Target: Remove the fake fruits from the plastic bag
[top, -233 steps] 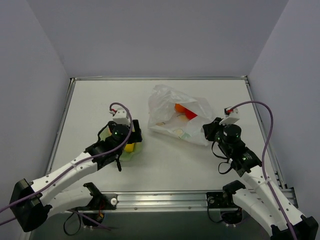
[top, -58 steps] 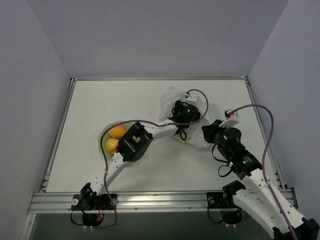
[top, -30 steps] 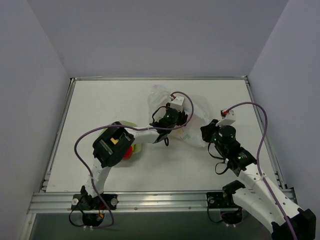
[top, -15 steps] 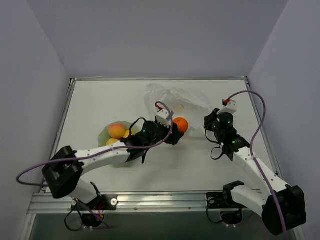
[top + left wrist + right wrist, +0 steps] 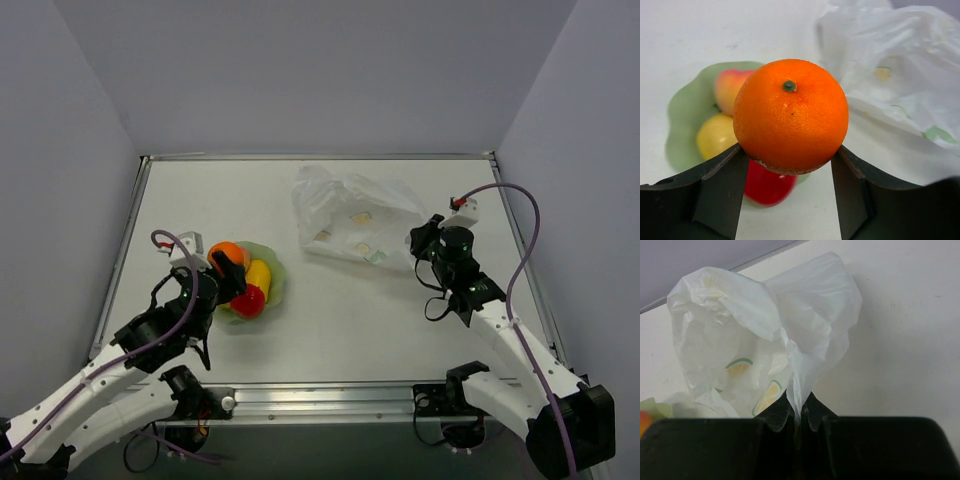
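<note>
While my left gripper [image 5: 790, 152] grasps the orange ball [image 5: 790, 116] between both fingers, stem end facing the wrist camera, it hangs over the left rim of the pale green bowl [image 5: 676, 125]. The bowl holds a peach-pink fruit [image 5: 727, 87], two yellow fruits [image 5: 715, 137] and the red apple [image 5: 767, 185], all close together. My right gripper [image 5: 800, 416] is clenched on a thin fold at the edge of the plastic bag [image 5: 740, 325]. The bag lies crumpled on the table [image 5: 200, 190], well apart from the bowl, to its right and farther back, showing lemon-slice prints.
</note>
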Motion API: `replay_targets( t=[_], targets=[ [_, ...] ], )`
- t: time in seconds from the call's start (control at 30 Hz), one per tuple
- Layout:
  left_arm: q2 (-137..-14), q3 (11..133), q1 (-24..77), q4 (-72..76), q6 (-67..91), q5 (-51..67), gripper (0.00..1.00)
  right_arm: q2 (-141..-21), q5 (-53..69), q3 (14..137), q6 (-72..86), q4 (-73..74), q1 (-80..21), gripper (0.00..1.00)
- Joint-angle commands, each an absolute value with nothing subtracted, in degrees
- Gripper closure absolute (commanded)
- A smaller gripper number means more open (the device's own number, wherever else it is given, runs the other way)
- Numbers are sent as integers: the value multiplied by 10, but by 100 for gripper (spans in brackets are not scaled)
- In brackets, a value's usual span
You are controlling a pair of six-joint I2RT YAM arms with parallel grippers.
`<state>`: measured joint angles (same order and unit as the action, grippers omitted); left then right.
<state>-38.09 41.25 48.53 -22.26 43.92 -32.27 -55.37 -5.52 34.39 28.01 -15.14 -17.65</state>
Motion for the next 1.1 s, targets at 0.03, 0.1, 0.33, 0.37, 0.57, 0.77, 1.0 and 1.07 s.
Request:
replay_targets(
  t=[0.03, 0.1, 0.33, 0.37, 0.57, 0.77, 1.0, 1.07],
  targets=[
    [-374, 417, 438, -423, 542, -395, 94, -534, -53, 334, 268, -154, -174, 100],
    [-370, 411, 424, -436, 550, -404, 92, -530, -50, 327, 268, -154, -173, 100],
    [-420, 394, 295, -340, 492, -296, 87, -517, -45, 316, 266, -154, -173, 100],
    [-441, 389, 268, -333, 489, -287, 87, -512, -44, 315, 265, -153, -174, 100],
    [-482, 377, 237, -284, 455, -241, 76, -497, -44, 307, 263, -145, -173, 100],
    [-516, 368, 234, -254, 436, -221, 68, -496, -43, 307, 265, -146, -173, 100],
    [-545, 373, 228, -224, 416, -237, 61, -488, -38, 301, 268, -147, -174, 100],
    [-566, 380, 222, -212, 413, -241, 61, -488, -36, 301, 270, -147, -173, 100]
  ],
)
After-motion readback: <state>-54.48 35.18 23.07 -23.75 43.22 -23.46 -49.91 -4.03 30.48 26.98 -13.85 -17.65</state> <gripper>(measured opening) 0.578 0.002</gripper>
